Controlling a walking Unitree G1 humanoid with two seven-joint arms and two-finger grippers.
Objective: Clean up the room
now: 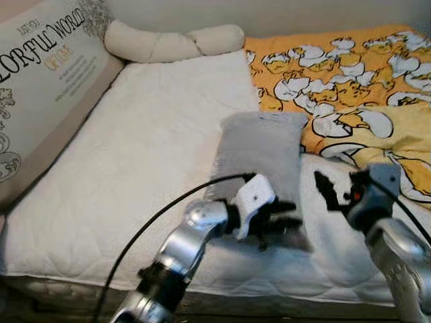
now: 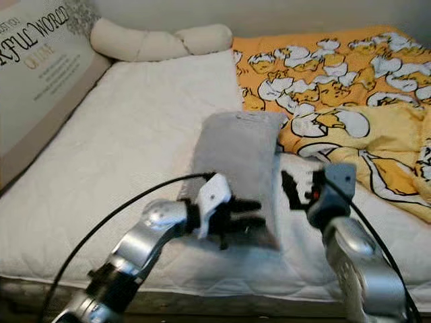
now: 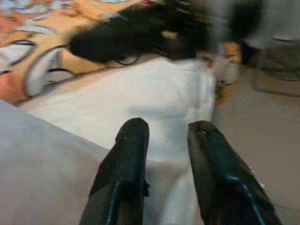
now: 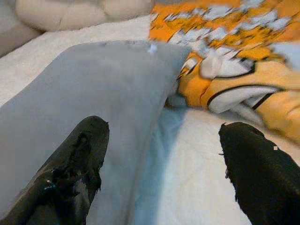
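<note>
A grey pillow [image 1: 259, 151] lies lengthwise in the middle of the white mattress [image 1: 135, 148], its far corner against the yellow blanket [image 1: 350, 74]. My left gripper [image 1: 283, 217] rests over the pillow's near end. In the left wrist view its fingers [image 3: 133, 140] stand a little apart, open, with the grey pillow [image 3: 37, 164] beside them and bare mattress in the gap. My right gripper [image 1: 330, 188] is at the pillow's right edge and wide open. Both fingers are clear of the grey pillow [image 4: 93, 89], over the mattress.
A yellow blanket with a duck print covers the bed's far right. A cream twisted bolster [image 1: 168, 40] lies along the far edge. A large printed cushion [image 1: 47, 74] leans at the left. The mattress's front edge is just below my arms, with floor [image 3: 262, 117] beyond.
</note>
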